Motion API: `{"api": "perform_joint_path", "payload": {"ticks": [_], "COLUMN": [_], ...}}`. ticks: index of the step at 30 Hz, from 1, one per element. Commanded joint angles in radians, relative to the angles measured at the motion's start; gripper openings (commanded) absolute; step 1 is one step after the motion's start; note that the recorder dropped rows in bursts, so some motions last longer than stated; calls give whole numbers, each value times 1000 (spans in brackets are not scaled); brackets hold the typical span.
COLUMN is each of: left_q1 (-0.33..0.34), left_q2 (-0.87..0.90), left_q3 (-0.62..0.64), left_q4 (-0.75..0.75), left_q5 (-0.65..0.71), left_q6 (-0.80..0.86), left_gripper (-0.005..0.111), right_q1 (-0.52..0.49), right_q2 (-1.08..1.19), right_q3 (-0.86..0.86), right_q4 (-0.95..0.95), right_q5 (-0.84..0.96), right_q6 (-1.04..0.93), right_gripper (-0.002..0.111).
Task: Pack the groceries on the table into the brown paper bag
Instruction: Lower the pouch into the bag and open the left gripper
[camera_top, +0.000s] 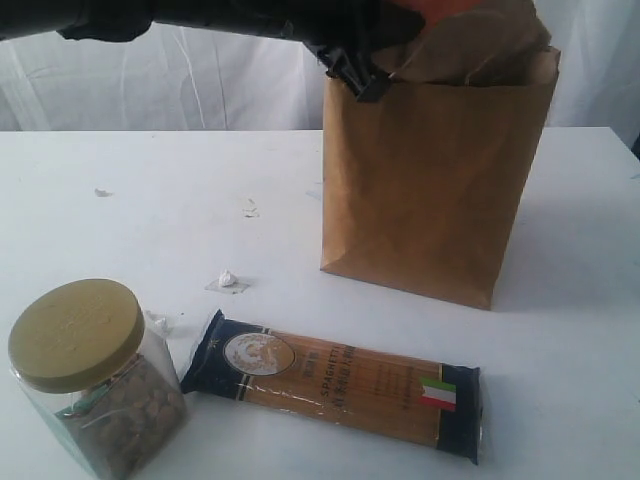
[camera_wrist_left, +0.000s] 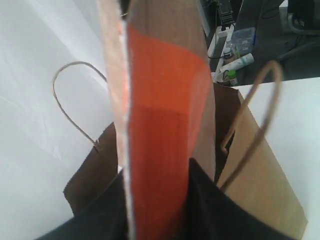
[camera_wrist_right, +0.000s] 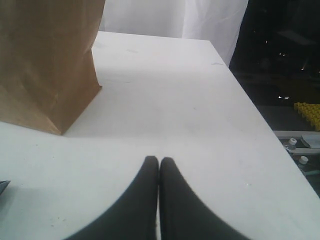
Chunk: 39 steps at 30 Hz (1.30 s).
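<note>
The brown paper bag (camera_top: 430, 190) stands upright on the white table (camera_top: 150, 200), right of centre. My left gripper (camera_top: 372, 62) reaches in from the upper left to the bag's open top. It is shut on the brown orange-labelled pouch (camera_wrist_left: 165, 150), which hangs over the bag's mouth (camera_wrist_left: 270, 200) between the two cord handles. The pouch's crumpled brown end (camera_top: 480, 40) shows above the rim. A long blue-ended spaghetti pack (camera_top: 340, 385) lies flat at the front. A clear jar (camera_top: 90, 380) with a pale yellow-green lid stands at the front left. My right gripper (camera_wrist_right: 159, 160) is shut and empty over bare table (camera_wrist_right: 175, 100).
Small paper scraps (camera_top: 228, 280) lie on the table left of the bag. In the right wrist view the bag (camera_wrist_right: 45, 65) stands beside my right gripper, and the table's edge (camera_wrist_right: 250, 110) drops off on the other side. A white curtain hangs behind.
</note>
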Motion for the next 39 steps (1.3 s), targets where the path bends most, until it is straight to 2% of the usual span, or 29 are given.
{"api": "perform_joint_path", "payload": {"ticks": [1,8,11,14,28,39], "left_q1": [-2,-2,-2,-2,-2,-2], "left_q2": [-15,-15,-15,-15,-17,-154], "left_q3": [27,50,50,50,50,50], "left_q4": [-38,-41,-41,-41,-41,-41], "left_q5": [-35,-70,-70,-70,-53,-53], "left_q6": [15,11,11,0,-18,-16], "left_gripper": [11,47,60,66,67,67], "right_q1": [-3,-3,-3,-3,-3,-3], "right_q2": [-4,-4,-4,-4,-4,-4], "right_q3": [2,2,2,2,2,2], "right_q4": [-1,-1,-1,-1,-1,-1], "right_q5": [-2,-2,-2,-2,-2,-2], "right_q6": [1,1,1,1,1,1], "right_gripper": [0,0,0,0,0,0]}}
